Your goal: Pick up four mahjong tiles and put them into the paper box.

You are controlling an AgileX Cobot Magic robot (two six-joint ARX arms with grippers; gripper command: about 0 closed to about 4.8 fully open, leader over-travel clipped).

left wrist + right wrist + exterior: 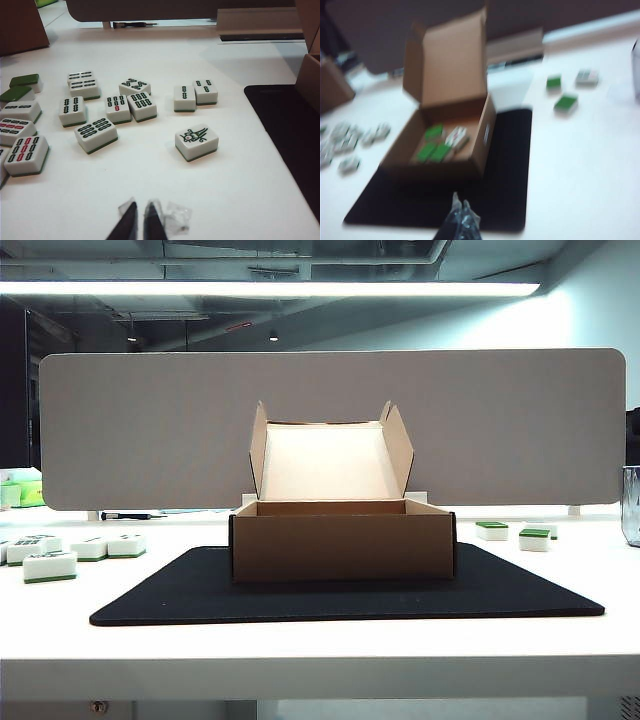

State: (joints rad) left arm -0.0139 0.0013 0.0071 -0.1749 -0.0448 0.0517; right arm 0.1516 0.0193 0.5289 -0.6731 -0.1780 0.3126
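Observation:
The brown paper box (340, 540) stands open on a black mat (520, 595), its lid raised at the back. The blurred right wrist view looks down into the paper box (482, 140), where several mahjong tiles (440, 146) lie, most green side up and one white face up. My right gripper (460, 204) hovers shut and empty, high up and short of the mat, out to the right of the box. My left gripper (140, 207) is shut and empty above bare table, short of a loose group of face-up tiles (196, 141). Neither gripper shows in the exterior view.
Loose tiles lie left of the mat (50, 565) and right of it (534, 538). A grey partition (330, 425) closes the back. A screwdriver (125, 515) lies at its foot. A glass (631, 505) stands at the right edge. Another brown box (20, 25) sits far left.

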